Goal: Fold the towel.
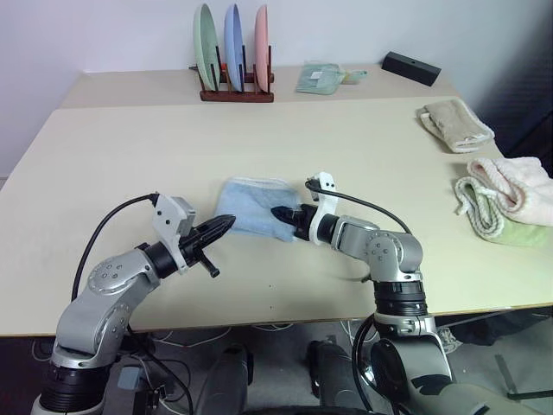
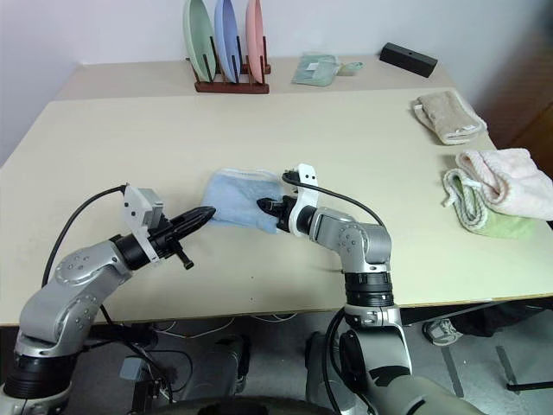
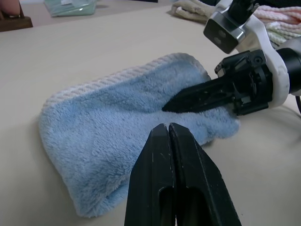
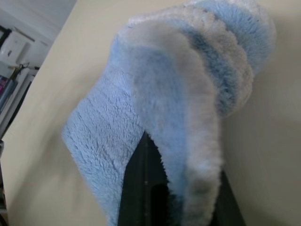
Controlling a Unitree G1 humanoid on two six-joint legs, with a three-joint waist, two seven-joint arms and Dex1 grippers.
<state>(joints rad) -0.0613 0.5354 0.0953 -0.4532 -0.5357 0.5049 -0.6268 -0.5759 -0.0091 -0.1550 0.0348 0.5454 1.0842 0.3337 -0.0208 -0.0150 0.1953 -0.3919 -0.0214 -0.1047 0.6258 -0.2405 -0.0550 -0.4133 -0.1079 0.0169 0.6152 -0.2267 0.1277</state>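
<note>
Right gripper (image 1: 282, 213) mid-frame is clamped shut on the blue towel (image 1: 251, 205), pinching its edge. Left gripper (image 1: 226, 225), lower left, is closed, holding nothing, just beside the towel.

A light blue terry-cloth towel (image 1: 251, 206) lies folded into a compact bundle near the middle of a beige table (image 1: 259, 138), its whitish stitched hem running along the far edge, one corner raised.
</note>
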